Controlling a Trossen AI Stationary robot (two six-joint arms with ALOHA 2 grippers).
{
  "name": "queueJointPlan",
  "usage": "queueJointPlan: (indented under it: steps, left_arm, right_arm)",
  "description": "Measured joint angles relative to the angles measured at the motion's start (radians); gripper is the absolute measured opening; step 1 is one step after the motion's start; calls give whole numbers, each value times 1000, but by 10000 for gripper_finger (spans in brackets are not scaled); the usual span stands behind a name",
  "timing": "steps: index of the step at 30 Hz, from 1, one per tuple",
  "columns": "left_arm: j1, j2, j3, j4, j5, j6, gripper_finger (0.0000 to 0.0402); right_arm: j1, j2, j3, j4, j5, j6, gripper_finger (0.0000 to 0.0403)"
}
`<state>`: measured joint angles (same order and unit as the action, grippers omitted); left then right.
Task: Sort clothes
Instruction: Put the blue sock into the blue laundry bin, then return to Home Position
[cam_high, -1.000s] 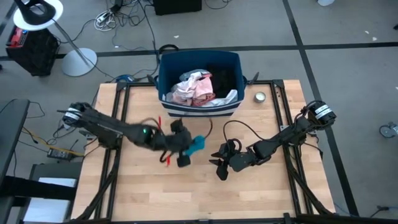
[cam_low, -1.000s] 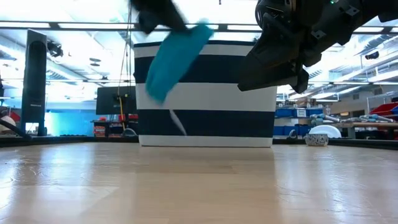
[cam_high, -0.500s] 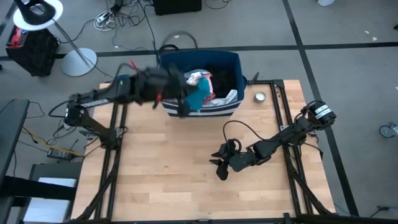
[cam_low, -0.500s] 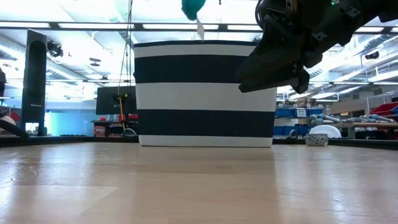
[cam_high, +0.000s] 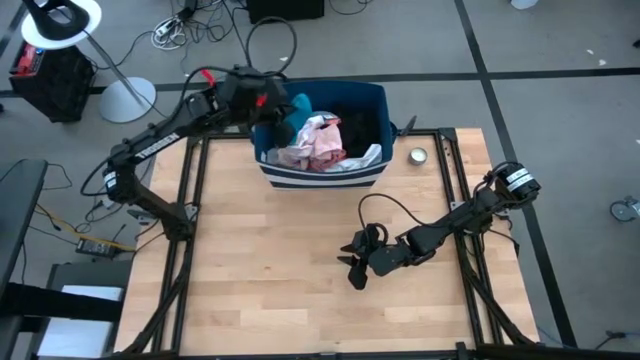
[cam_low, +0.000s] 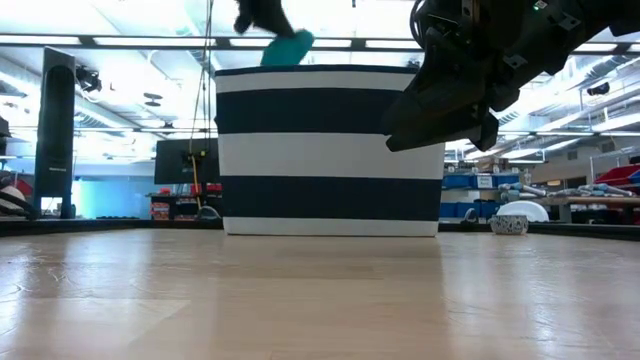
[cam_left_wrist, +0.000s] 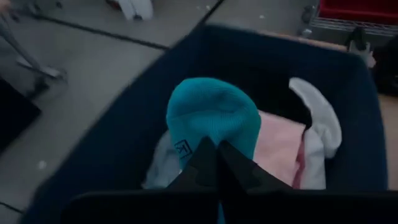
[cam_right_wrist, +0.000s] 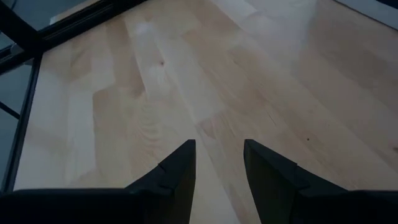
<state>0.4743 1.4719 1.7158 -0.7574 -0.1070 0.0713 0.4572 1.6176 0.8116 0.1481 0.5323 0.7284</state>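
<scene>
Nearest the front of the table (cam_high: 300, 300), the right tool (cam_high: 352, 262) hovered low over bare wood with its fingers spread and nothing between them. Farther back, the left tool (cam_left_wrist: 216, 163) hung above the bin (cam_high: 372, 175), its fingers pressed together on a teal sock (cam_left_wrist: 214, 118), which dangled just over the pile inside. The sock looked light and limp, likely to droop and swing from any pinch, so a hold on a bunched fold near its middle would probably serve best. Below it lay pink cloth (cam_left_wrist: 280, 152) and white cloth (cam_left_wrist: 320, 124). How deep the pile went was hidden by the bin's walls, and the low view showed only the sock's top above the rim.
</scene>
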Motion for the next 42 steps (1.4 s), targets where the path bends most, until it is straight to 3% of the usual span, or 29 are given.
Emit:
queueJointPlan:
  steps: [3, 11, 18, 22, 32, 42]
  left_arm:
    - [33, -1, -106, 64, 43, -30, 1]
    - [99, 1, -426, 333, 45, -129, 3]
    - [105, -9, -563, 488, -10, -130, 4]
    - [103, -6, -549, 471, -11, -132, 23]
    - [87, 5, -397, 348, 26, -151, 122]
    - [73, 2, -187, 89, 13, -153, 131]
  right_arm:
    - [0, 0, 0, -8, 2, 0, 137]
    - [0, 0, 0, -12, 2, 4, 137]
    - [0, 0, 0, -17, 2, 4, 137]
    - [0, 0, 0, -18, 2, 4, 137]
    - [0, 0, 0, -27, 2, 11, 137]
    - [0, 0, 0, -33, 2, 11, 137]
